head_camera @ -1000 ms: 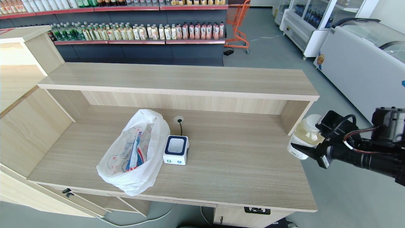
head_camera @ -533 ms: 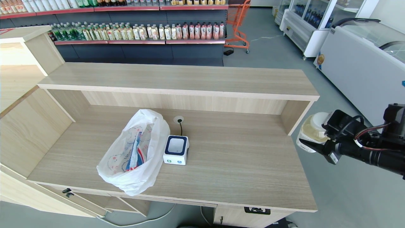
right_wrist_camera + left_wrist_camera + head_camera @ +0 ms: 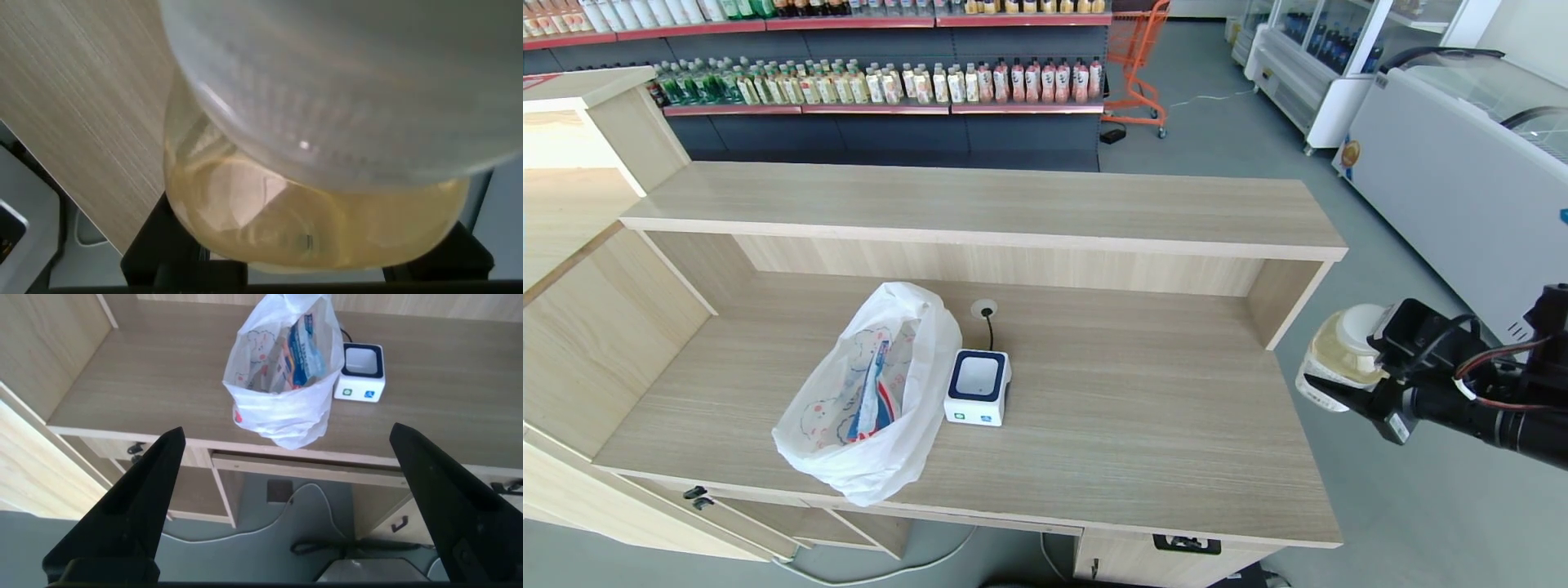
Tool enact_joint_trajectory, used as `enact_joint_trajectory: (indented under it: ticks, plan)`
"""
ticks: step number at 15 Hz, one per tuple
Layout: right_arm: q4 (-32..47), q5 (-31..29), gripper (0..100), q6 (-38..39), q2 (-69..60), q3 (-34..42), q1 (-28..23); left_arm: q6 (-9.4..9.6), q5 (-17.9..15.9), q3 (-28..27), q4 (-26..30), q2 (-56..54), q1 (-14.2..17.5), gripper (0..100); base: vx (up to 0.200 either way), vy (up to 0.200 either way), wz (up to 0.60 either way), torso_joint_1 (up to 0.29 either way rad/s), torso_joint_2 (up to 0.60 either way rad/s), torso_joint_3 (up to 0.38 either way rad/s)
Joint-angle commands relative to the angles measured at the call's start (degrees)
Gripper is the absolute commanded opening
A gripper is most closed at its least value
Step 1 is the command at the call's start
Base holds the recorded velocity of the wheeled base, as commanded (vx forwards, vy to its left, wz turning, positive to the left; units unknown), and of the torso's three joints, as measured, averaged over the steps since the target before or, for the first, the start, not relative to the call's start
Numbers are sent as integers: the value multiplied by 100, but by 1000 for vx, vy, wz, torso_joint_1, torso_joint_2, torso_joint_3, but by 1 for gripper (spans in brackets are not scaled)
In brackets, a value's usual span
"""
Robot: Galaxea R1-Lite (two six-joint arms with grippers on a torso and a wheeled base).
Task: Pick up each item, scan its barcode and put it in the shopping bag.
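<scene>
a: where are the edges?

b: the counter [image 3: 1143, 425] is a wooden desk; a raised top shelf [image 3: 980, 204] runs along its far side, and a side panel [image 3: 1286, 302] closes the far right corner; the near edge and the near part of the right edge are open; a broad stretch of wood lies between the scanner [image 3: 978, 386] and the right edge.

a: and the task's things?

b: the shopping bag [image 3: 866, 392] stands on the left half of the counter, mouth open, with packets inside; the scanner is just beside it on its right, window facing up; its cable runs to a hole at the far side.

a: the right arm?

b: it comes in from the right, roughly level, off the counter's right edge and over the grey floor; the right gripper [image 3: 1327, 371] is clamped on 1 bottle [image 3: 1339, 355] of pale yellow liquid; its white cap [image 3: 1360, 318] points up and toward the far right; the bottle is just right of the side panel, apart from it.

a: the left one?

b: the left gripper [image 3: 286, 434] hangs off the near edge, above the floor, facing the bag; its 2 fingers [image 3: 139, 498] are spread wide with nothing between them.
</scene>
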Motion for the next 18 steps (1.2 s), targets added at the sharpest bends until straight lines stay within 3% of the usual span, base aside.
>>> enact_joint_trajectory:
  ticks: [1, 16, 18]
  plan:
    - [0, 4, 0, 72, -16, -11, 5, -5, 0, 0, -2, 1, 0, 100, 0, 200, 0, -7, 2, 7]
    - [0, 30, 0, 626, 81, 15, 5, 13, 0, 0, -2, 1, 0, 100, 0, 200, 0, 2, 1, 3]
    - [0, 39, 0, 635, 81, 24, 5, 13, 0, 0, -2, 1, 0, 100, 0, 0, 0, 0, 0, 0]
